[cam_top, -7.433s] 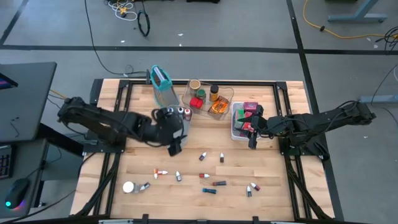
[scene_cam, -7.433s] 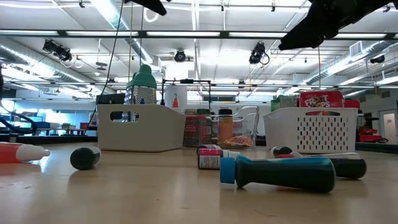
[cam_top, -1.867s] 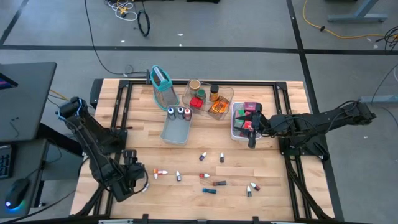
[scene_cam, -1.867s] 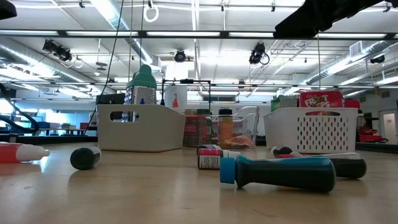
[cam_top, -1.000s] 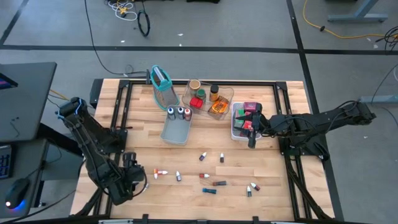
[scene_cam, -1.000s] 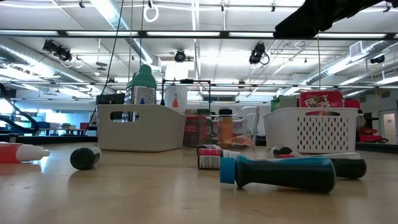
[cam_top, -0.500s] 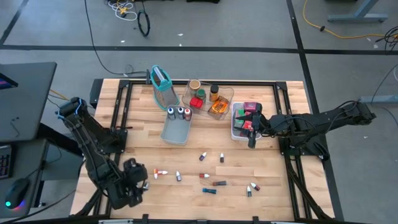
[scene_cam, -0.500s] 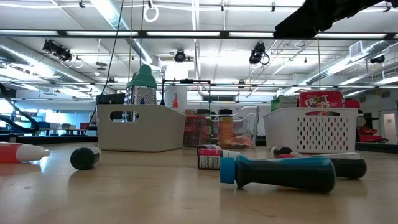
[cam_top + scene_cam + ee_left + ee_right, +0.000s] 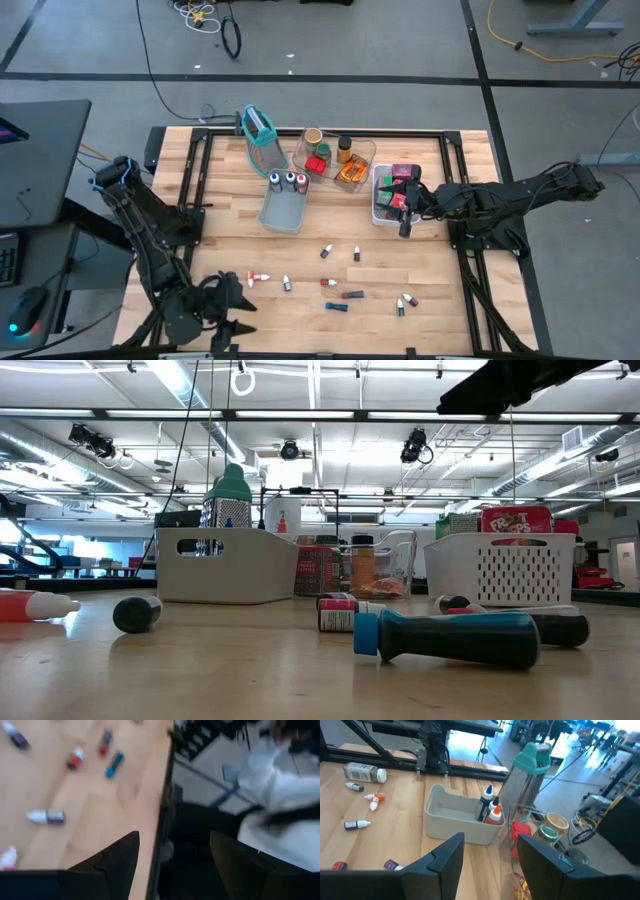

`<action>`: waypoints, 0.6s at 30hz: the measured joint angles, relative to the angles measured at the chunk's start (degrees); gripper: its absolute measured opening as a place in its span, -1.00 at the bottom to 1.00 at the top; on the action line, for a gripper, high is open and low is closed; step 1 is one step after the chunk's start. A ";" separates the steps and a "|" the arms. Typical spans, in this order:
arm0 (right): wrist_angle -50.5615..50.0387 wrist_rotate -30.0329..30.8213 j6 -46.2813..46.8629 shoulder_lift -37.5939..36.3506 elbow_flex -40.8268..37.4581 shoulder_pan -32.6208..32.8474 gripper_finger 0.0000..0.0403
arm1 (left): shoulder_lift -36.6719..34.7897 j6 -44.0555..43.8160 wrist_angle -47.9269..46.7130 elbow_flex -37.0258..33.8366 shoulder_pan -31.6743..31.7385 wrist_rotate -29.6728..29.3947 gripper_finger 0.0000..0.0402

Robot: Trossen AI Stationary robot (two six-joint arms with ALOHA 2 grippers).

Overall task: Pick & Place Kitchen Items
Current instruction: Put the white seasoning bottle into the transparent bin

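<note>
Surface: wooden top — your two arms reach in from opposite sides.
Left pincer: you will find it over the near-left part of the table; its fingers stand spread apart with nothing between them. The left wrist view looks down partly on floor beyond the edge.
Right pincer: it hangs over the white basket on the right; its fingers are parted and grip nothing.
Vials: small capped vials lie scattered flat across the near middle of the wood, some apart, two touching each other; a red-tipped one lies nearest your left pincer.
Grey tray: sits centre-left, with three small bottles standing upright at its far end.
Clear tray: holds jars, among them a red-capped one and an amber one.
White basket contents: red, pink and green packets, packed close.
Teal-rimmed holder: upright, just beyond the grey tray.
Spice jar: lies on its side near the far-left rail in the right wrist view — with a vial right beside it.
</note>
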 joint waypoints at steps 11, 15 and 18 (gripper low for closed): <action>5.31 0.02 -7.12 0.01 0.00 -0.01 -0.04 | -0.09 -30.34 -23.33 -2.27 3.65 7.98 0.26; 6.73 0.00 -9.60 0.02 0.00 0.01 -0.04 | -0.09 -45.02 -28.78 -6.82 3.87 14.16 0.26; 7.12 0.01 -11.13 0.00 0.00 0.00 -0.04 | -0.04 -54.64 -28.82 -11.24 3.85 23.06 0.26</action>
